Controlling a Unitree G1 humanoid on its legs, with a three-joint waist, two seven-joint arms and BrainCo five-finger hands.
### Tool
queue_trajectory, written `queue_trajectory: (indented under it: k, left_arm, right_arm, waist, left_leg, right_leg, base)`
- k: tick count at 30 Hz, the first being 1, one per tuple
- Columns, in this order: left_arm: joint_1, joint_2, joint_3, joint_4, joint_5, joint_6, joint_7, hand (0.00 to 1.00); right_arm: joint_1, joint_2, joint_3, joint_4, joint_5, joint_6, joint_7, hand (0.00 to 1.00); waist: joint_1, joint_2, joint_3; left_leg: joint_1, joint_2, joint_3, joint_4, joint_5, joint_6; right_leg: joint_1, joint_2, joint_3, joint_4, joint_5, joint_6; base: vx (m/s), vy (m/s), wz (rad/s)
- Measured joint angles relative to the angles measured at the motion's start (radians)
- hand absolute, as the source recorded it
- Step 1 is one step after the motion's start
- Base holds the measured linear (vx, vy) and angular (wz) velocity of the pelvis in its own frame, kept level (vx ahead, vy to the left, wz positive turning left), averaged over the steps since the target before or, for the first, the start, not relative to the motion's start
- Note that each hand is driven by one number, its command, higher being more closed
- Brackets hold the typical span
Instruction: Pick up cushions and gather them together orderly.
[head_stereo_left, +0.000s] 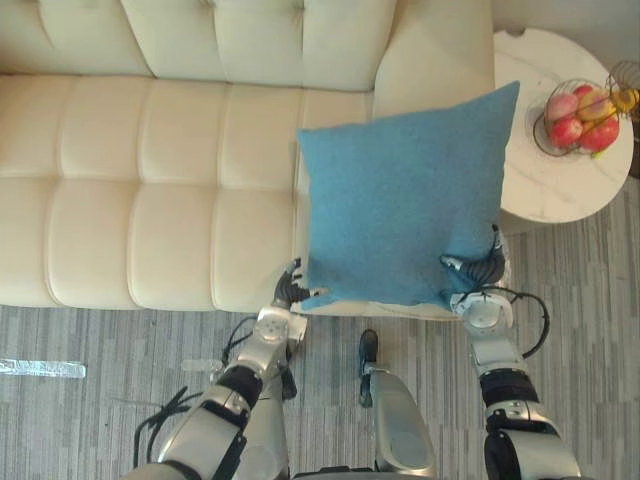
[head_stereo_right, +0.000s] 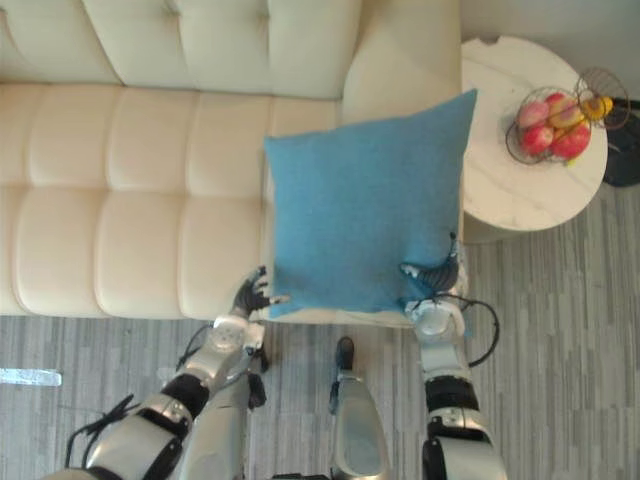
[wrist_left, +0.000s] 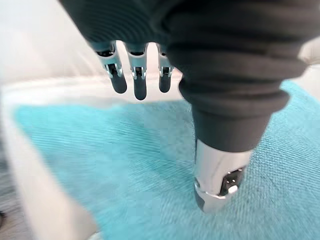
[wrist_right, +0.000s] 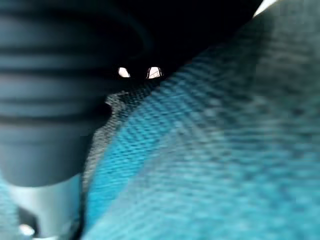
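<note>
While the blue cushion (head_stereo_left: 405, 200) sits up between both hands over the right end of the sofa (head_stereo_left: 150, 170) seat, next to the armrest and w/ its lower edge along the seat's front edge, the step in hand looks like getting hold of it. Left hand (head_stereo_left: 288, 290) is at the cushion's lower left corner. Its wrist view shows fingers (wrist_left: 140, 85) straight and well apart from the thumb (wrist_left: 220, 180), which lies on the fabric, so it's spread & pressing, not clamped. Right hand (head_stereo_left: 485, 268) is at the lower right corner, partly tucked behind the cloth, so can't tell if it's clamped on or just propping. Where to gather is a guess from here, prob. one end of the seat. To do it well: even inward pressure from both sides so the soft left corner doesn't slip out, cushion level, both arms moving together. Steer clear of the round side table (head_stereo_left: 560, 185) & fruit basket (head_stereo_left: 540, 135) just past the armrest. Set it down square against the backrest, not flopped on the seat edge.
</note>
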Motion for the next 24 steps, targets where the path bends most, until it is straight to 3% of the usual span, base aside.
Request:
queue_trajectory:
  k: [10, 11, 12, 18, 24]
  left_arm:
    - [-0.129, -0.042, 0.041, 0.009, 0.001, 0.001, 0.066, 0.00]
    - [-0.138, -0.050, 0.042, 0.009, -0.003, 0.001, 0.070, 0.00]
    - [-0.140, -0.053, 0.042, 0.003, -0.019, 0.001, 0.071, 1.00]
    - [-0.143, -0.102, 0.041, -0.106, -0.164, 0.000, 0.116, 1.00]
    - [-0.143, -0.104, 0.035, -0.280, -0.280, -0.044, 0.156, 1.00]
  right_arm:
    - [-0.009, 0.045, -0.002, -0.195, 0.097, -0.016, -0.011, 0.00]
    - [-0.007, 0.057, -0.002, -0.223, 0.110, -0.016, -0.018, 1.00]
    - [-0.008, 0.063, -0.002, -0.237, 0.115, -0.016, -0.020, 1.00]
    - [0.011, 0.101, -0.002, -0.321, 0.153, -0.017, -0.053, 1.00]
    - [0.009, 0.100, -0.004, -0.356, 0.225, -0.022, -0.062, 1.00]
  waist:
    - [0.009, -0.005, 0.030]
    - [0.012, -0.005, 0.030]
    - [0.014, -0.005, 0.031]
    - [0.031, -0.007, 0.032]
    - [0.047, -0.007, 0.032]
  left_leg:
    - [-0.085, 0.021, 0.038, -0.007, 0.021, 0.006]
    - [-0.097, 0.026, 0.040, -0.006, 0.022, 0.003]
    - [-0.102, 0.028, 0.041, -0.005, 0.022, 0.002]
    - [-0.125, 0.044, 0.037, 0.017, 0.015, -0.005]
    - [-0.132, 0.051, 0.034, 0.030, 0.017, 0.001]
  right_leg:
    - [-0.122, 0.014, 0.026, 0.033, 0.019, -0.010]
    - [-0.134, 0.016, 0.026, 0.034, 0.022, -0.011]
    - [-0.138, 0.017, 0.025, 0.033, 0.023, -0.010]
    - [-0.141, 0.024, 0.008, 0.031, 0.026, -0.012]
    - [-0.134, 0.027, -0.003, 0.031, 0.027, -0.014]
  base:
    - [-0.02, -0.010, -0.09]
    - [-0.02, -0.018, -0.06]
    - [-0.02, -0.015, -0.03]
    - [0.00, -0.006, 0.04]
    - [0.01, -0.006, 0.04]
